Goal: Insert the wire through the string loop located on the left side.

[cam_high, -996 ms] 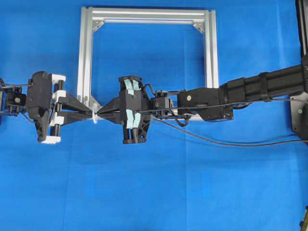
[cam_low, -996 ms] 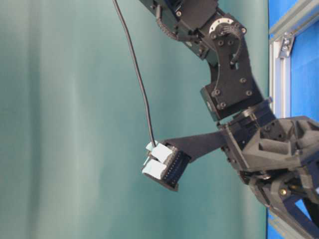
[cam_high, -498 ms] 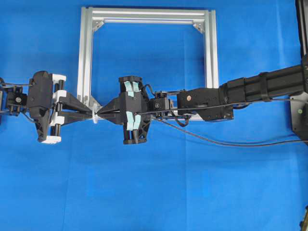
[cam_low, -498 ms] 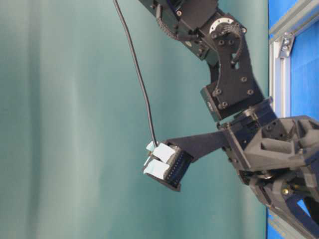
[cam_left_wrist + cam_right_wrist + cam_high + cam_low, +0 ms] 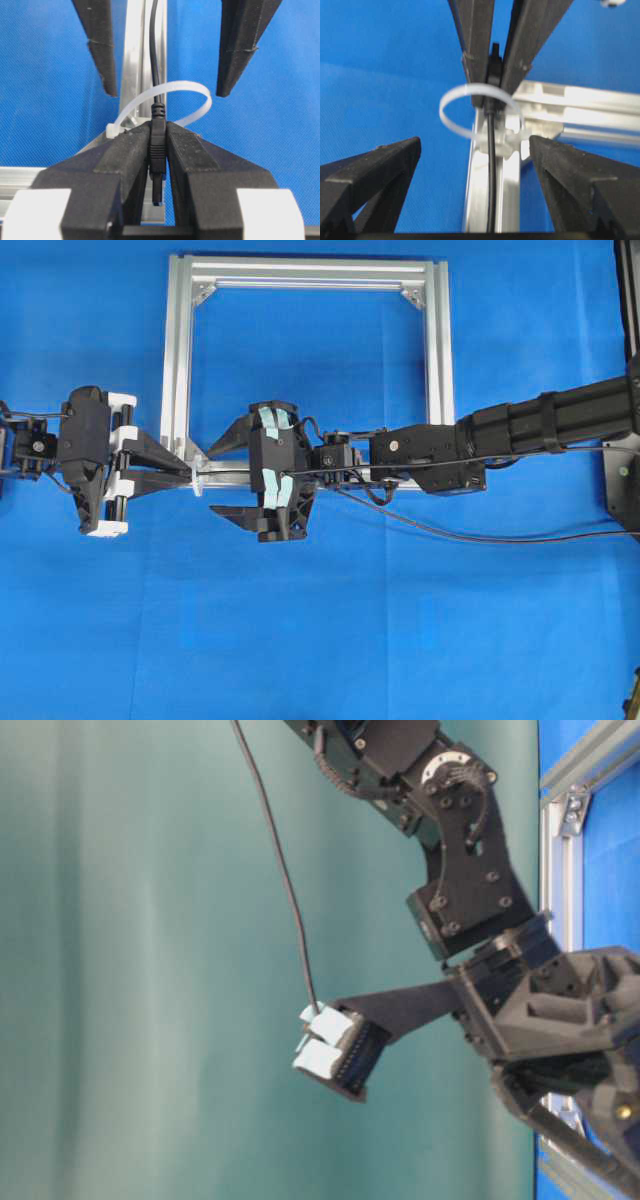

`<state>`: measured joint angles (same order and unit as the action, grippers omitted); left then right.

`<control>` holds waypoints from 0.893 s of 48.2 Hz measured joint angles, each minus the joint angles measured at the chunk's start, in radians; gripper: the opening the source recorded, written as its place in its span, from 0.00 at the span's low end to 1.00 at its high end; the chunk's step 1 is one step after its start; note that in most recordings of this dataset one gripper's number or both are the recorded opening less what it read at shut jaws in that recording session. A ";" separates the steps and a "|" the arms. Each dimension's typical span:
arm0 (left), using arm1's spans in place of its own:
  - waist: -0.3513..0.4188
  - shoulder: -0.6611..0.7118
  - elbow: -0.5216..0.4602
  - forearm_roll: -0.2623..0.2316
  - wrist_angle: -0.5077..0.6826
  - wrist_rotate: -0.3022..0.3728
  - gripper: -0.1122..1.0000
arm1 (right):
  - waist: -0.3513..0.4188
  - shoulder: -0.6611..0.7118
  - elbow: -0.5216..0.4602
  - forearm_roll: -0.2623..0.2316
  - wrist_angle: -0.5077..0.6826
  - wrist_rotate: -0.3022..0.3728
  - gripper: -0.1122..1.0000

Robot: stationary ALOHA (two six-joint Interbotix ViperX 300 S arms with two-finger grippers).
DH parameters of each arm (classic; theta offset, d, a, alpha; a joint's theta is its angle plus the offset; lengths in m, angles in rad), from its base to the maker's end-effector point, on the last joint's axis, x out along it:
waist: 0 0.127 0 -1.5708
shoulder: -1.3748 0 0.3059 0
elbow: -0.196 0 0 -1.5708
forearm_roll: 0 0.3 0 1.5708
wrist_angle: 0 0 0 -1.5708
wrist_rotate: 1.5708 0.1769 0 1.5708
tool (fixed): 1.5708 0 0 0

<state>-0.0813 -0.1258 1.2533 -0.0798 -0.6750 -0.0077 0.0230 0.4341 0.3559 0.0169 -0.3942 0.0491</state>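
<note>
The wire's dark plug (image 5: 157,150) is pinched between the fingers of my left gripper (image 5: 158,127), which is shut on it. From the plug the thin black wire (image 5: 154,50) passes through the white string loop (image 5: 200,95) tied to the silver frame (image 5: 175,360). On the far side of the loop (image 5: 451,100), my right gripper (image 5: 474,142) stands open, its fingers wide on either side of the wire (image 5: 491,175) without touching it. From overhead, the left gripper (image 5: 190,475) and right gripper (image 5: 213,480) face each other at the frame's lower left corner.
The square aluminium frame lies flat on the blue cloth (image 5: 320,640). The wire (image 5: 500,452) trails right along the right arm (image 5: 540,425), and a second thin cable (image 5: 480,538) sags below it. The table-level view shows only the right arm's wrist (image 5: 470,910).
The right gripper has opened wide and let go of the wire. The left gripper stays shut on the plug, and neither arm has shifted much.
</note>
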 measured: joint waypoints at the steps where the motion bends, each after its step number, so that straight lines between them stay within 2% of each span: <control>1: 0.002 -0.002 0.002 0.000 0.002 0.000 0.17 | 0.000 0.000 0.002 0.002 0.000 0.000 0.94; 9: 0.002 -0.044 0.031 0.000 0.048 -0.002 0.17 | 0.003 0.000 0.017 0.003 0.000 0.000 0.95; 17: 0.002 -0.156 0.069 0.000 0.124 -0.002 0.17 | 0.003 0.000 0.028 0.003 0.000 0.000 0.95; 33: 0.002 -0.518 0.124 0.000 0.477 -0.103 0.17 | 0.003 -0.002 0.032 0.003 0.002 0.000 0.95; 43: -0.002 -0.799 0.146 0.000 0.672 -0.106 0.17 | 0.003 0.000 0.032 0.005 0.002 0.000 0.95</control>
<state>-0.0828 -0.9250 1.3990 -0.0798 -0.0031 -0.1135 0.0261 0.4341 0.3881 0.0215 -0.3927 0.0491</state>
